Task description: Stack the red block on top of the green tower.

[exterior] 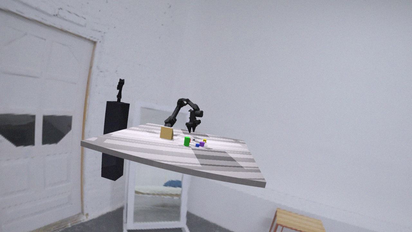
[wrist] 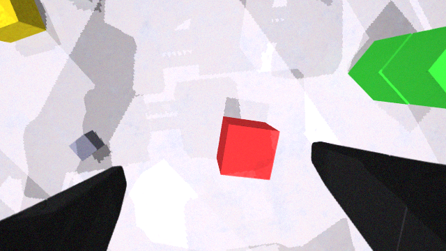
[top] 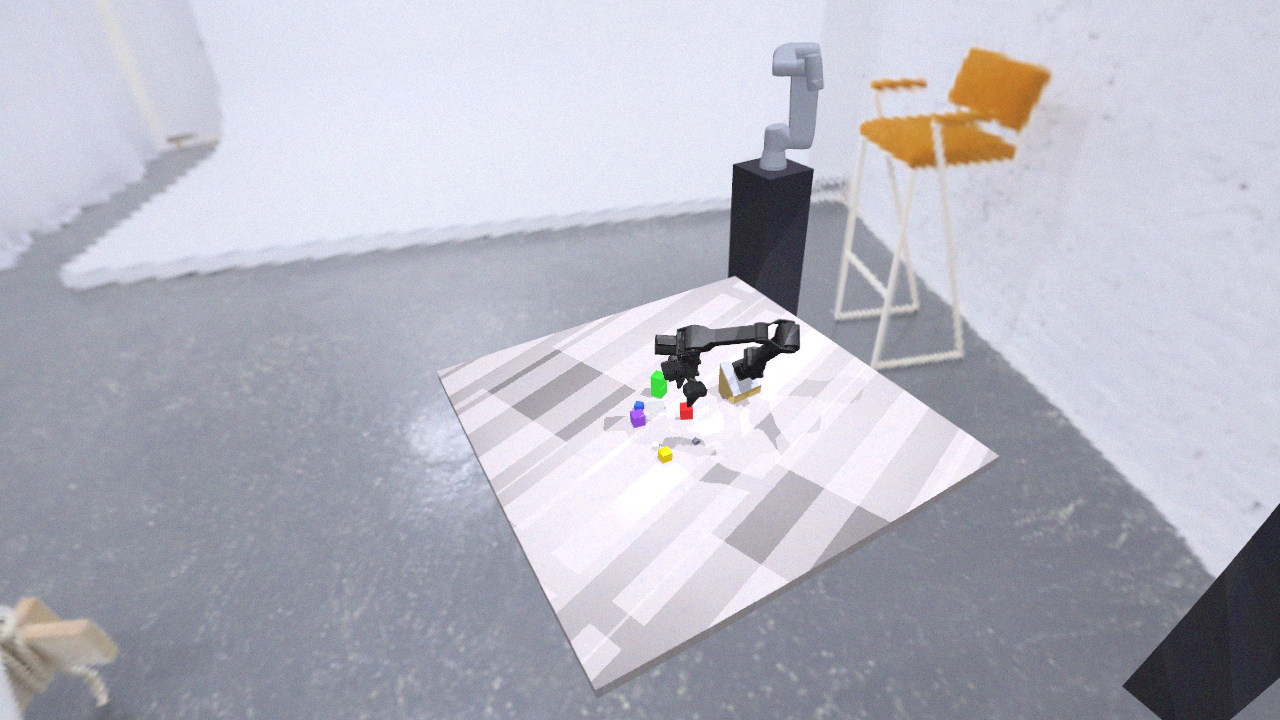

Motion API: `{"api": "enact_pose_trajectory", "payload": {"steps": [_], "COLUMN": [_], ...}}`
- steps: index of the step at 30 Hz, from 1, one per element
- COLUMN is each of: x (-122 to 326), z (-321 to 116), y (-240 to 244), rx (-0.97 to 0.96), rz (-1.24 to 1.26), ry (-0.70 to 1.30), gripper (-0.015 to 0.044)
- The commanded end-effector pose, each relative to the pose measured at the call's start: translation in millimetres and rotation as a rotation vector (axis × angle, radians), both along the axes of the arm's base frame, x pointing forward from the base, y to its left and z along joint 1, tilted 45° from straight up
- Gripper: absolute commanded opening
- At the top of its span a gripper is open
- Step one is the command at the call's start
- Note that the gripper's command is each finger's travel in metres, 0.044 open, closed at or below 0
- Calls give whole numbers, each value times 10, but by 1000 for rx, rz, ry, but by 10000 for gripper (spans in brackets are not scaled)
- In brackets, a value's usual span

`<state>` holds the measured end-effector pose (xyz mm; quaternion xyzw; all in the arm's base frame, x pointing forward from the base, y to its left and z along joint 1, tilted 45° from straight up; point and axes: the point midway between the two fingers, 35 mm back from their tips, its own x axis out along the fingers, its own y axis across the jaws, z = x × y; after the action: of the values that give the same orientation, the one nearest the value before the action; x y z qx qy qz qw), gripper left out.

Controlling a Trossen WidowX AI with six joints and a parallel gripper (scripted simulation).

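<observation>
Jaws wide apart, nothing between them. Gripper (wrist: 217, 155) hangs over the red block (wrist: 247, 148), not touching it; in the wrist view the block sits on the tabletop (top: 805, 537) between the two black fingers, nearer the right one.

Red block (top: 685, 411) is in the far half of the tabletop, just in front of the tan box (top: 739, 385). Green tower (top: 658, 383) stands upright near it, toward the far-left edge, apart from the block. Purple block (top: 637, 418) with a small blue block (top: 639, 405) just beside it lie further toward the left corner. Yellow block (top: 665, 454) sits nearer the middle, with a tiny grey cube (wrist: 87, 144) between it and the red block.

Surface: white slab with grey stripes and patches, arm shadow broken across it under the gripper (top: 692, 390).

Room: white walls, speckled grey floor (top: 223, 447). Off the far corner stands a dark pedestal (top: 769, 232) carrying a grey arm (top: 794, 102), with an orange-seated high chair (top: 948, 134) next to it. The exterior view shows a panelled white door (exterior: 43, 115), a white-framed mirror (exterior: 155, 196) under the tabletop and a wooden stool (exterior: 296, 221).
</observation>
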<state>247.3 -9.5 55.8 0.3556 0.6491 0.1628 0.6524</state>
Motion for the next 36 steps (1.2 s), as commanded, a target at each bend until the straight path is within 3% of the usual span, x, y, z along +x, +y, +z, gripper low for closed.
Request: {"api": "enact_pose_trajectory", "payload": {"steps": [1, 4, 36], "x": [-135, -204, -188], "z": [-78, -74, -569], "y": [-187, -225, 252], "rx": [36, 54, 54], "rz": [-82, -111, -112], "ry": [181, 251, 250], "gripper": [440, 440, 440]}}
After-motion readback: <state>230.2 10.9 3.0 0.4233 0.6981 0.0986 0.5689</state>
